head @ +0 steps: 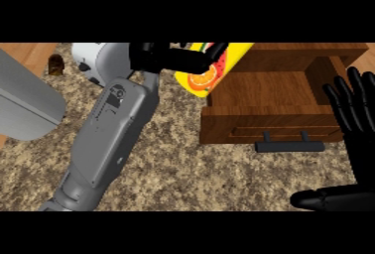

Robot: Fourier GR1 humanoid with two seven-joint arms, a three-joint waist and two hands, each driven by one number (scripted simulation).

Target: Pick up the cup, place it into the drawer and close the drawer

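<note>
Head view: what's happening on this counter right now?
The left robot hand is curled round a yellow cup with fruit pictures, holding it tilted over the left edge of the open wooden drawer. The cup is not yet set down inside. The right robot hand rests open at the view's right edge, beside the drawer, fingers up. The drawer's dark handle faces the robot.

- A speckled, brown-and-beige stone-patterned worktop (190,173) fills most of the view.
- A strip of wooden surface (29,52) shows at the upper left.
- A small dark brown object (55,64) sits there, too small to identify.
</note>
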